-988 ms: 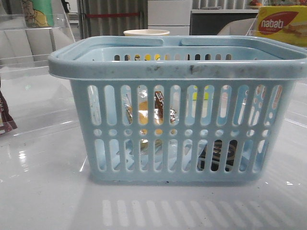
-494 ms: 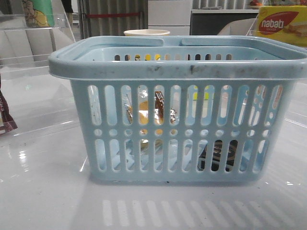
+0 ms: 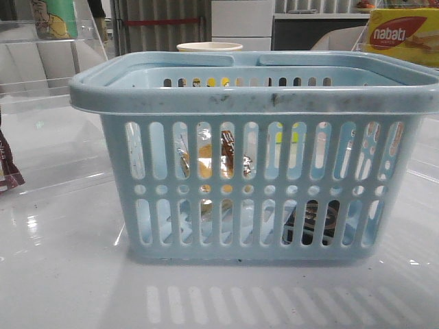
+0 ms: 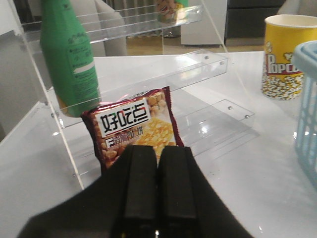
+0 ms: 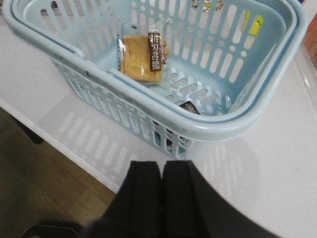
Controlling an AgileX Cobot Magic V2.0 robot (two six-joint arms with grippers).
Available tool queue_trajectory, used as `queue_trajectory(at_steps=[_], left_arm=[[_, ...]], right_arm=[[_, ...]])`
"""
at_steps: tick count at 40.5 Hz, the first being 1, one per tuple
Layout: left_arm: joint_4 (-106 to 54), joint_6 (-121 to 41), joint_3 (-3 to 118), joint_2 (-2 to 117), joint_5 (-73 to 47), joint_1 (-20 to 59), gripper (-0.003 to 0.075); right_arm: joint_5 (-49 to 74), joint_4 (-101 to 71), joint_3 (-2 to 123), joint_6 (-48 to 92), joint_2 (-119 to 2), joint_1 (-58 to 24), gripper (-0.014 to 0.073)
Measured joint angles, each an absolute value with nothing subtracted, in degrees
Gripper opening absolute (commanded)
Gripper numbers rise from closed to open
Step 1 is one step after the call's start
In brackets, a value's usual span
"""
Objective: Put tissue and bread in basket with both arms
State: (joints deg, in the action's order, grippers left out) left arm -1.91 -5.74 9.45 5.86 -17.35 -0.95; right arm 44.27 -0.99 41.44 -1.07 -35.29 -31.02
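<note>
The pale blue basket point(image 3: 254, 103) fills the front view and stands on the white table. Inside it lies the bread point(image 5: 143, 58), a golden bun in clear wrap, glimpsed through the slots as the bread point(image 3: 206, 161). The tissue point(image 5: 189, 107), a small dark pack, rests low against the basket point(image 5: 208, 126) wall and shows through the lower slots as the tissue point(image 3: 312, 223). My right gripper point(image 5: 162, 166) is shut and empty, outside the basket's near rim. My left gripper point(image 4: 157, 149) is shut and empty, in front of a maroon snack packet point(image 4: 133, 124), away from the basket. Neither gripper appears in the front view.
A clear acrylic shelf point(image 4: 198, 69) holds a green bottle point(image 4: 69, 59). A yellow popcorn cup point(image 4: 285, 54) stands beside the basket edge point(image 4: 307, 104). A yellow nabati box point(image 3: 405, 34) sits at the back right. The table's edge and wooden floor point(image 5: 44, 183) lie close to the right gripper.
</note>
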Motion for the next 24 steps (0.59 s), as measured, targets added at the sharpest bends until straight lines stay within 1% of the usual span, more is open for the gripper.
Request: queue_trajectory(at_steps=[8,15,24], left_arm=[[-1.9,-5.7,-0.1,0.1,-7.6,-1.8,0.0099],[-1.8,-5.7,-0.4,-0.3,-4.1,-1.7,0.0099],[-1.2,-5.7,-0.4,-0.3,-3.0,0.6,0.0099]], right_arm=[[44.3,-1.0,41.4,-1.1,-35.3,-31.0,0.0053],[44.3,-1.0,41.4,-1.1,-35.3,-31.0,0.0053],[44.3,-1.0,41.4,-1.1,-35.3,-31.0,0.0053]])
